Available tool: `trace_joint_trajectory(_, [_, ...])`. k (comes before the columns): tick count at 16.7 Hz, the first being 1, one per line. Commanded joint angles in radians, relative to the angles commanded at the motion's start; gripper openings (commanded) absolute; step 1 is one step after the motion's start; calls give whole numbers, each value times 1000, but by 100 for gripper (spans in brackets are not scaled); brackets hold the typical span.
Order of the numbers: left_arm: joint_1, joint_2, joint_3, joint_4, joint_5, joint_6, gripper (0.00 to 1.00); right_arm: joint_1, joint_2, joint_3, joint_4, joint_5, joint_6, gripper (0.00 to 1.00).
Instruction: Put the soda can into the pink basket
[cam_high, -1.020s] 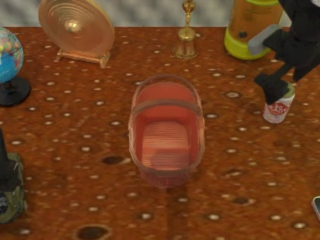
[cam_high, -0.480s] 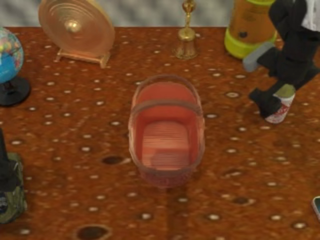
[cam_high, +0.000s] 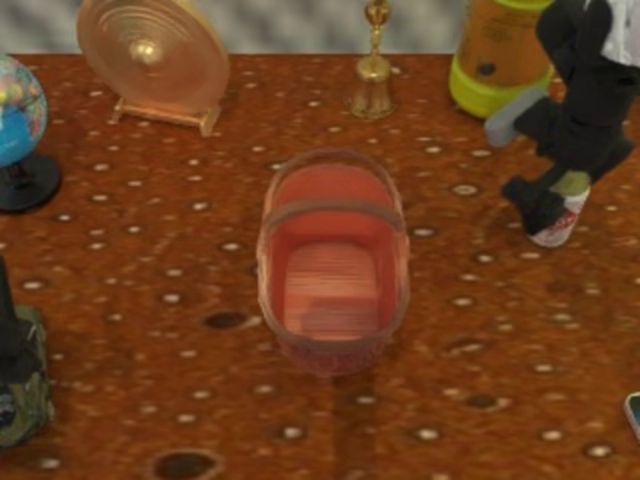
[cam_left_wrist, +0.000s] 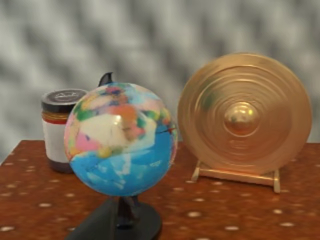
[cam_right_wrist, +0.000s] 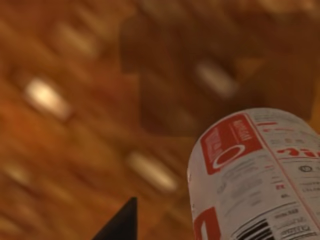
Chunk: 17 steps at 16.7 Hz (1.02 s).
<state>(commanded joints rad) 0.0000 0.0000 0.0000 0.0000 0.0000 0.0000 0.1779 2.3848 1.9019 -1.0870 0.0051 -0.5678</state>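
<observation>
Right claw (cam_high: 556, 205) at one soda can (cam_high: 562, 222), tilted; one pink basket (cam_high: 334, 342) well apart, leftward. Left claw unseen.

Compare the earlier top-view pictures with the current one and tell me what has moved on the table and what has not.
The right hand has come down onto the soda can at the table's right side, and the can, upright before, now leans. The pictures do not settle whether the hand has closed on it. In the last half second almost nothing shifted. The pink basket, globe, gold disc and orange bottle stayed put.
</observation>
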Motion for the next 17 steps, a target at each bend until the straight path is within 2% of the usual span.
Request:
trace_joint_trajectory(9, [0,0,0,0,0,0,100,0,0,0,0,0,0,2])
trace_joint_trajectory(17, [0,0,0,0,0,0,100,0,0,0,0,0,0,0])
